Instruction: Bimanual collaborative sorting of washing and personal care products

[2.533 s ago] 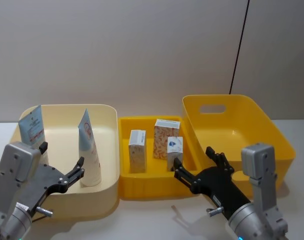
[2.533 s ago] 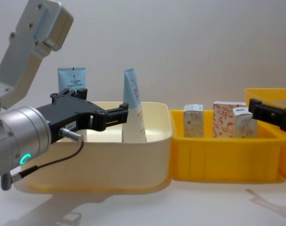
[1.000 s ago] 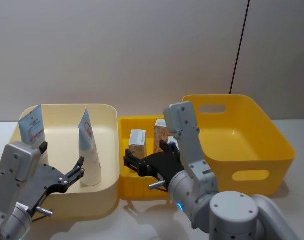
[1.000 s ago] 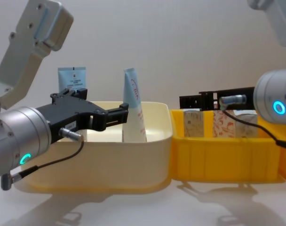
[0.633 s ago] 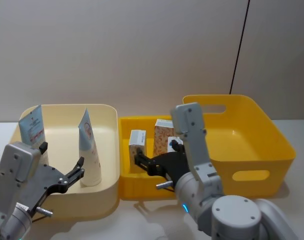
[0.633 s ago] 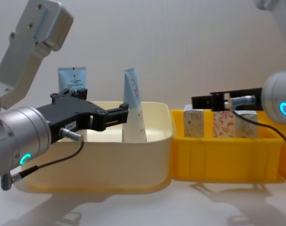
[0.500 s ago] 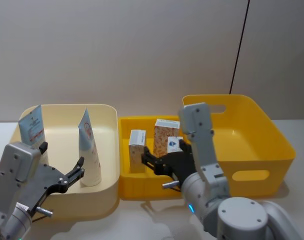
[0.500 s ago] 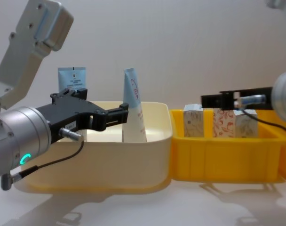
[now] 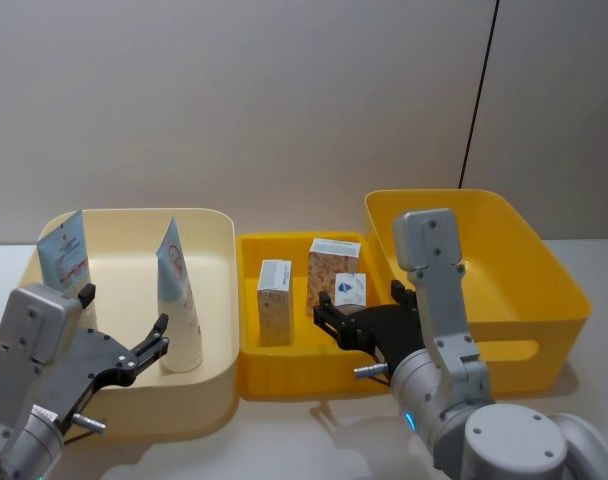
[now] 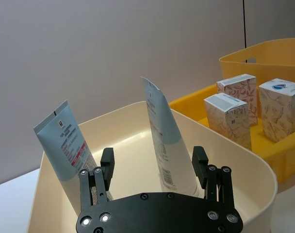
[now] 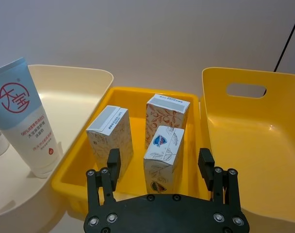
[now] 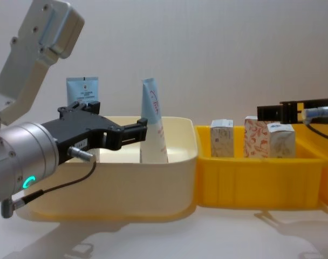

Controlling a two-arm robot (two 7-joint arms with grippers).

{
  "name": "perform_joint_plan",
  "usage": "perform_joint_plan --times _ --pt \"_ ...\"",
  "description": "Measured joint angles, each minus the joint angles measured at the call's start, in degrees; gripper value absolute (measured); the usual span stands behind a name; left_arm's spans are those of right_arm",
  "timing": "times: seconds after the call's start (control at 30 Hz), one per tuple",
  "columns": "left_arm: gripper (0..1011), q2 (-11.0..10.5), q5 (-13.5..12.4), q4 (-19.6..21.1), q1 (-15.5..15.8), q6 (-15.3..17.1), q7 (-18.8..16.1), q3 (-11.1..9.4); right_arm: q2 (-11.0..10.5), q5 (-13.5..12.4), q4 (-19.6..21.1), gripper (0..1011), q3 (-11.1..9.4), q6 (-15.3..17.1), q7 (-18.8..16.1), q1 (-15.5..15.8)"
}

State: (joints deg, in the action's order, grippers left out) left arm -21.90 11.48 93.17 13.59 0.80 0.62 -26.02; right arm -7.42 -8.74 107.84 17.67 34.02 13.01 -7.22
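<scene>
Two pale-blue-and-white tubes (image 9: 178, 295) (image 9: 64, 250) stand upright in the cream tub (image 9: 220, 300). My left gripper (image 9: 124, 312) hovers open at the tub's near side, short of the nearer tube (image 10: 164, 141), with nothing between its fingers. Three cartons stand in the small yellow tray (image 9: 284, 375): a white one (image 9: 274, 300), an orange floral one (image 9: 333, 265) and a white-and-blue one (image 9: 350, 290). My right gripper (image 9: 359, 305) is open just in front of the tray, facing the white-and-blue carton (image 11: 164, 150) and apart from it.
A large yellow bin (image 9: 524, 260) with handle cut-outs stands right of the tray and holds nothing. The three containers sit side by side, touching, on a white table (image 9: 284, 430). A plain wall rises behind.
My right gripper swung left across the tray's front, then back right until it faced the white-and-blue carton. The left arm and all products stayed still.
</scene>
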Motion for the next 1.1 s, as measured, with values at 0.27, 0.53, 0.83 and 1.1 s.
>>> perform_joint_plan --times 0.27,0.53,0.83,1.1 --pt "1003 0.0 0.0 0.0 0.0 0.0 0.0 0.0 0.7 0.4 -0.7 998 0.5 -0.1 -0.2 -0.6" --pt "1003 0.0 0.0 0.0 0.0 0.0 0.0 0.0 1.7 1.0 -2.4 998 1.0 -0.6 -0.4 -1.2" --pt "1003 0.0 0.0 0.0 0.0 0.0 0.0 0.0 2.1 1.6 -3.5 996 0.8 -0.9 -0.1 -1.2" --pt "1002 0.0 0.0 0.0 0.0 0.0 0.0 0.0 2.2 2.1 -4.8 998 0.6 -1.6 -0.1 -1.0"
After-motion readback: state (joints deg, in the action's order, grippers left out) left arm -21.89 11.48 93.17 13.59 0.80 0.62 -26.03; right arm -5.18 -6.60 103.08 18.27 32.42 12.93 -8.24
